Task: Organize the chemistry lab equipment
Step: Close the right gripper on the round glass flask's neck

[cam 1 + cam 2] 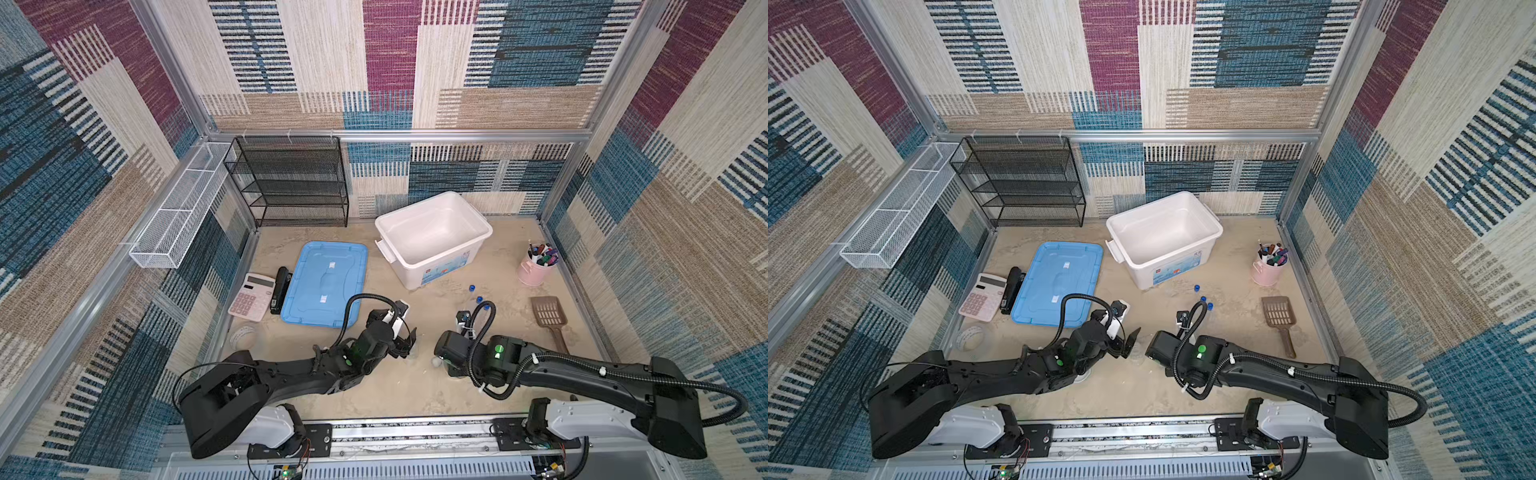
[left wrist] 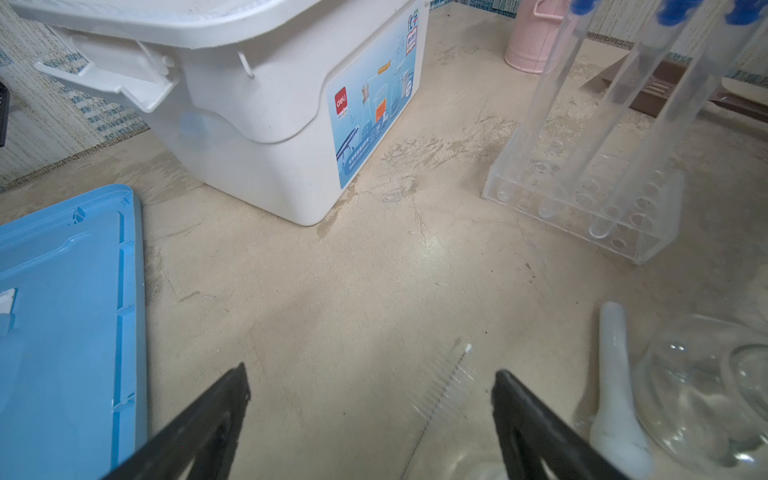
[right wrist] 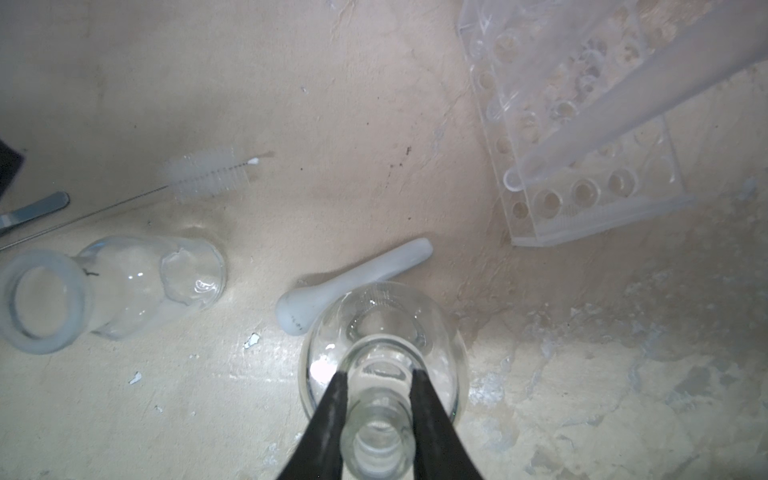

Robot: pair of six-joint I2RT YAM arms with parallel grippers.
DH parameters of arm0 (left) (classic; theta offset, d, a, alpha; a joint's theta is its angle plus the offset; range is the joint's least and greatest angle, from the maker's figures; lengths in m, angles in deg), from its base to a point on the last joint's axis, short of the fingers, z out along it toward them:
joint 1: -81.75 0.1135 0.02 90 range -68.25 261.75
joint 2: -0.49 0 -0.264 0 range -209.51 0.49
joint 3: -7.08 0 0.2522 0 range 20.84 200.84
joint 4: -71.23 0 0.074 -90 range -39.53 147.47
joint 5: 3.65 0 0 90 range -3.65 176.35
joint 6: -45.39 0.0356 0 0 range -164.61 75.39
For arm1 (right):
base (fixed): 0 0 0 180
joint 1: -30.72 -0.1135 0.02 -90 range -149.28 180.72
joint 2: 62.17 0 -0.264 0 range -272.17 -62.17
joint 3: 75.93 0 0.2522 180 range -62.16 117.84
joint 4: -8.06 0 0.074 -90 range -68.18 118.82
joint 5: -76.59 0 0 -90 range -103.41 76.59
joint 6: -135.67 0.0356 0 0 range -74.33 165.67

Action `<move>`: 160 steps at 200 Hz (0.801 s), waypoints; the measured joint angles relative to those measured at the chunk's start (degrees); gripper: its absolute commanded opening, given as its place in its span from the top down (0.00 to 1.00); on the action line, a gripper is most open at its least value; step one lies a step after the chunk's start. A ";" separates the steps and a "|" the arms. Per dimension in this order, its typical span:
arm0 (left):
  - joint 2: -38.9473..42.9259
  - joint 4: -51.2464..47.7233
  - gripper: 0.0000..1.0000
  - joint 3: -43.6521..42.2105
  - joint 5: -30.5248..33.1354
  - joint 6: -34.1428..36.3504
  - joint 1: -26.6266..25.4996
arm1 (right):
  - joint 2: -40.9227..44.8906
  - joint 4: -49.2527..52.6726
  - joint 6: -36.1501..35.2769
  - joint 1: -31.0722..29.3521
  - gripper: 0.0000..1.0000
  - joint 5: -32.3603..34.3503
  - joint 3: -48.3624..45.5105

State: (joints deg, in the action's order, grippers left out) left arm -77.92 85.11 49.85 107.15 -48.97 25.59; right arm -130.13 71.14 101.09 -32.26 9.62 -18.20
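Note:
A clear glass flask (image 3: pixel 382 324) stands upright on the beige table, and my right gripper (image 3: pixel 378 372) is shut on its neck, one finger on each side. A white pestle (image 3: pixel 357 278) lies against the flask. A small glass beaker (image 3: pixel 112 286) lies on its side nearby, beside the wire brush (image 3: pixel 208 172) and metal tweezers (image 3: pixel 33 210). Three blue-capped test tubes (image 2: pixel 623 104) stand in a clear rack (image 2: pixel 623 241). My left gripper (image 2: pixel 370 374) is open low over the brush (image 2: pixel 446 382). In both top views the right jaws are hidden under the wrist.
A white bin (image 1: pixel 478 224) stands open at the back with its blue lid (image 1: pixel 324 282) flat to the left. A pink calculator (image 1: pixel 251 297) and black stapler (image 1: pixel 281 289) lie by the left wall. A pink pen cup (image 1: pixel 536 270) and brown scoop (image 1: pixel 548 320) stand right.

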 measured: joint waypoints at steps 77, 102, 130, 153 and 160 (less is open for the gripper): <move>-0.04 0.00 0.07 0.00 0.02 0.00 0.00 | 0.59 0.46 -0.63 0.07 0.82 -0.52 0.66; -0.24 0.00 0.07 0.00 0.02 0.00 0.00 | 0.72 0.76 -1.05 0.07 0.83 -0.50 1.40; -0.24 0.00 0.06 0.00 0.02 0.00 0.00 | 0.70 1.60 -1.49 0.07 0.83 -0.48 2.43; -0.24 0.00 0.06 0.00 0.04 0.00 0.00 | 0.74 2.01 -1.73 0.07 0.83 -0.33 3.65; -0.22 0.00 0.06 0.02 0.07 0.00 0.00 | 0.83 2.08 -1.70 0.07 0.83 -0.26 3.93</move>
State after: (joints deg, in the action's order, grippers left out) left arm -78.14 85.11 49.87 107.22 -48.97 25.59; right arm -129.30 73.21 99.38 -32.19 9.35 -14.27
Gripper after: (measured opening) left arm 0.934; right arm 0.263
